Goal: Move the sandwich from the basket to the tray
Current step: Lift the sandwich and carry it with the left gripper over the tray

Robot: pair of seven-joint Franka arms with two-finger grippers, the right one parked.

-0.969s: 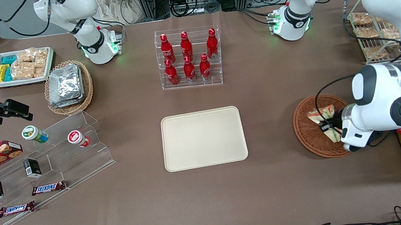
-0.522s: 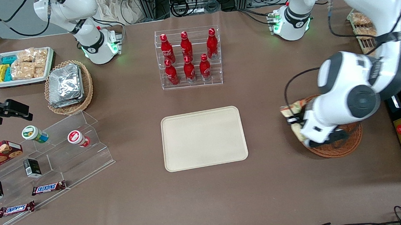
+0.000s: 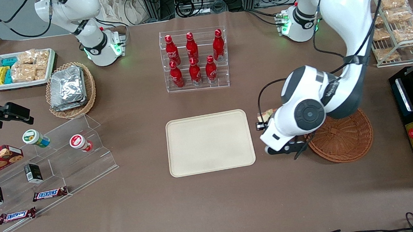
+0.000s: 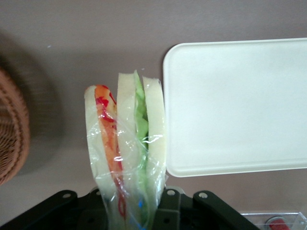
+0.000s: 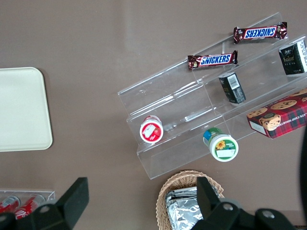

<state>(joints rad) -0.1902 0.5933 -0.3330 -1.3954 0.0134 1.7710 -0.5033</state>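
Front view: the pincer [image 3: 264, 123] is hanging above the bare worktop [image 3: 214, 205] between the tray [image 3: 209, 142] and the basket [image 3: 343, 136], carrying the sandwich [image 3: 266, 116], of which only a small part is showing past the arm's wrist. Left wrist view: the pincer [image 4: 129, 203] is clamping the wrapped sandwich [image 4: 125, 153] at its lower end, the wedge is standing upright just beside the tray's [image 4: 240, 105] edge, and the basket's [image 4: 12, 134] rim is lying well apart from it.
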